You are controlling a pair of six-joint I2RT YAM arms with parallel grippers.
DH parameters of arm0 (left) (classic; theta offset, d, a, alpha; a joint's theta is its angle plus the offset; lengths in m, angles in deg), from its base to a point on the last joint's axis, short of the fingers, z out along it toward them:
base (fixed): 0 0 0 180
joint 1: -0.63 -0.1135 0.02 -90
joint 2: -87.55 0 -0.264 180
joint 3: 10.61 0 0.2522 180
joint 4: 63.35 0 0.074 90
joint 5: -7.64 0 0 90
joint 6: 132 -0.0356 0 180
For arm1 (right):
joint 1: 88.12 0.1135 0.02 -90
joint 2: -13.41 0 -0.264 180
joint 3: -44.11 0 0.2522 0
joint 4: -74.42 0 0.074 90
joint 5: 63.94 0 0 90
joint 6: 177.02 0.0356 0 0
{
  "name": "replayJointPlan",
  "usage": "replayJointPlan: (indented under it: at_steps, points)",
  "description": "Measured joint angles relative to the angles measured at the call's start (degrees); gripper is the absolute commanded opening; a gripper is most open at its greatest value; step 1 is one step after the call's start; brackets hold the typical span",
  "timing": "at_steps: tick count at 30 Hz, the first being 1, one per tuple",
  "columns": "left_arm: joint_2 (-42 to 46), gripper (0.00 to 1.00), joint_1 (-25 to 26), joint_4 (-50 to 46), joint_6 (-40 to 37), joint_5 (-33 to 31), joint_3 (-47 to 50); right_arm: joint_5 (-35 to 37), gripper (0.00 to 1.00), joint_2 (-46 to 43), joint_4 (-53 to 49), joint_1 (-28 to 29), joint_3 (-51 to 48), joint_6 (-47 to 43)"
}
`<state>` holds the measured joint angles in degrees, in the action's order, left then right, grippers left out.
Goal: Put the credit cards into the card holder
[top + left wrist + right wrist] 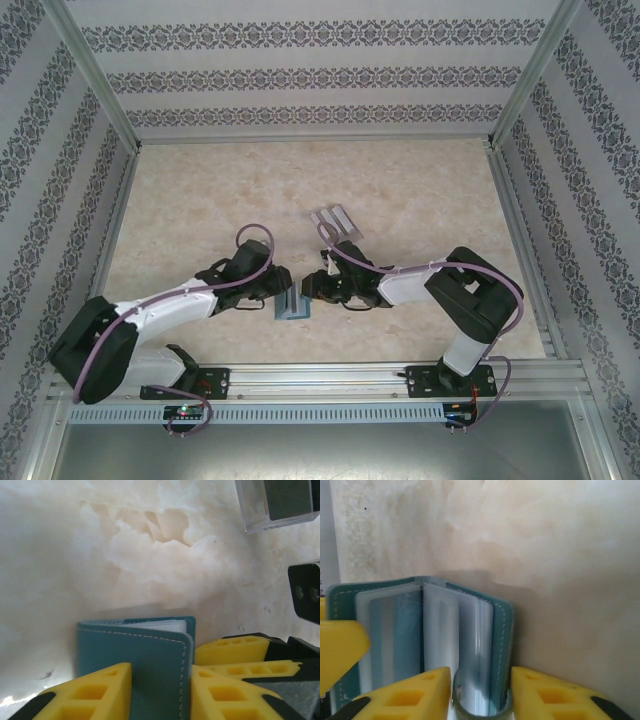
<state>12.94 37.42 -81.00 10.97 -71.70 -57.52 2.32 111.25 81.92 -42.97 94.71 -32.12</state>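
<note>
Holds card holder (291,303) upright (sleeves (440,625) fanned open): left gripper (160,671) clamped on one cover, right gripper (480,674) still part open at the other.

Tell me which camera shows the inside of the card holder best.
The right wrist view: the card holder stands open toward it, its clear sleeves plain to see. The left wrist view gives its teal outer cover; the top view, a small teal patch.

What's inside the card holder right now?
The card holder stands open: clear plastic sleeves fanned inside, no card visible in them. Sleeve bottoms are hidden behind the yellow fingers.
</note>
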Motion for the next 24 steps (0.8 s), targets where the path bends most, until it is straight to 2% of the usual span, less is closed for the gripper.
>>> replayJointPlan:
  at_steps: [7, 11, 17, 24]
  points:
    - [-5.6, 0.28, 1.1, -1.7, -0.5, -0.5, -5.3, 7.6, 0.37, -3.9, -7.4, 0.5, -0.3, -3.5]
    - [-8.3, 0.2, 1.5, -1.1, -1.0, 0.0, -6.0, 12.0, 0.4, -6.5, -12.5, 1.2, -0.4, -6.3]
    - [-12.9, 0.21, 2.8, -0.7, -1.7, 0.2, -7.4, 13.8, 0.41, -6.9, -14.5, 1.9, -0.1, -9.6]
    - [-13.0, 0.23, 2.9, -0.5, -1.7, 0.5, -7.5, 18.9, 0.44, -10.3, -23.1, 2.4, 0.2, -10.4]
